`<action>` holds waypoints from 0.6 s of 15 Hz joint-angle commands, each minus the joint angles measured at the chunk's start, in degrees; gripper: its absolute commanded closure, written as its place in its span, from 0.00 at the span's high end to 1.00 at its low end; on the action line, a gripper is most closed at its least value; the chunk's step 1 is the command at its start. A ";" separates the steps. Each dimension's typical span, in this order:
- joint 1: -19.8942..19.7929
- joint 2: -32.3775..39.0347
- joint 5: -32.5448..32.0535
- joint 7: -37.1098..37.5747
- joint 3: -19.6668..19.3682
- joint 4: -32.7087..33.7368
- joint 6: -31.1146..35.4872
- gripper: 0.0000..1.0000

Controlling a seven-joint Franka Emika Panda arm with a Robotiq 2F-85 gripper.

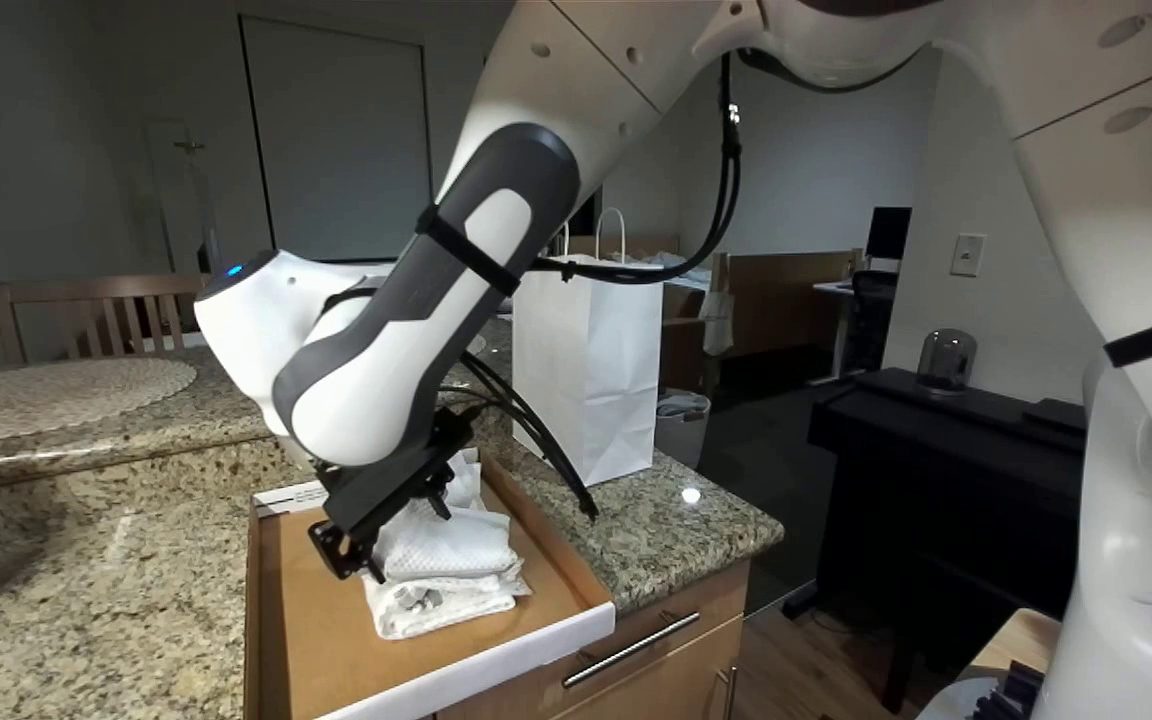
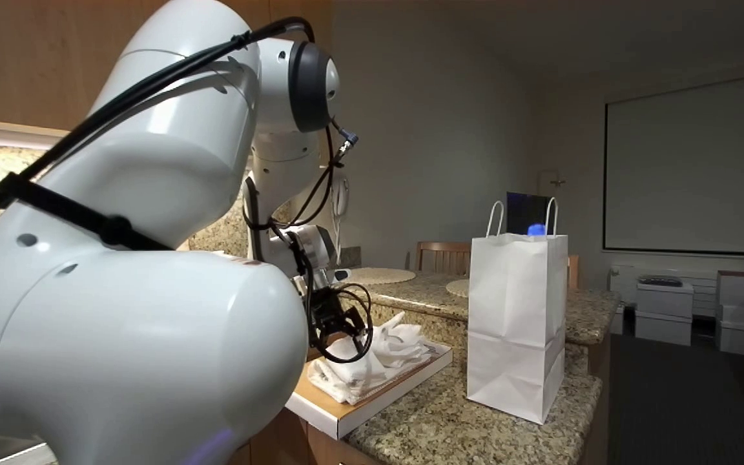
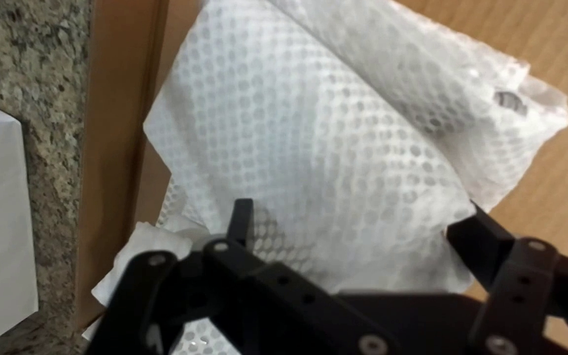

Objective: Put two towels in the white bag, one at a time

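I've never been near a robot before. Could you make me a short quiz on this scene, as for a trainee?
1. True or false: the robot's gripper is open.
2. Fill in: the bag stands upright on the ____.
3. Where do the visible towels lie? A: under the bag; B: in the tray; C: on the floor.

Key: 1. True. 2. Counter. 3. B.
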 commanded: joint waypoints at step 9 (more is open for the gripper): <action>3.35 5.20 -2.12 3.64 -3.40 3.69 -2.07 0.54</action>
